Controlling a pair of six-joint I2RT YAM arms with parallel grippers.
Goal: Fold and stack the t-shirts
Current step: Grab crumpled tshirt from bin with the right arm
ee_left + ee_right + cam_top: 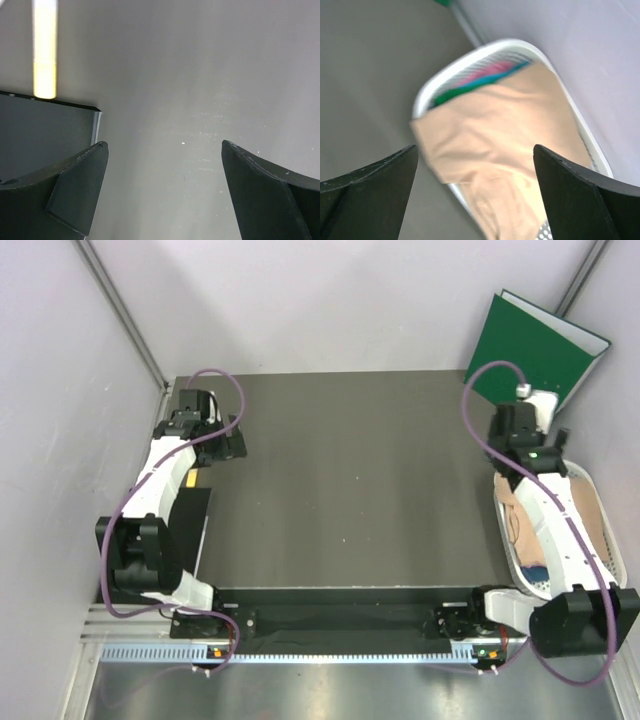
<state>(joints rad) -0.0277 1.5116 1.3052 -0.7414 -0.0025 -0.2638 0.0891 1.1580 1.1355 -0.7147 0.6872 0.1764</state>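
Black fingers of the right tool fill the lower corners of the right wrist view. They stand wide apart and grip nothing. Between them, further from the camera, lies a large peach-beige t-shirt, crumpled and draped over the near rim of a white mesh basket. Behind it in the basket, toward the top of the frame, strips of pink cloth, blue cloth and green cloth peek out. This view is blurred, so finer detail cannot be told.

From the overhead camera, the basket sits at the right edge of the dark grey desk, and the right arm reaches over it. A stiff green folder with white edges leans against the wall at the upper right, beyond the basket.

At the left of the frame, the left arm bends toward the desk's far left corner. Its wrist view shows the left tool also spread wide and empty, above bare desk. A black plate lies at the left of that view, and a blurred yellow strip shows at the upper left.
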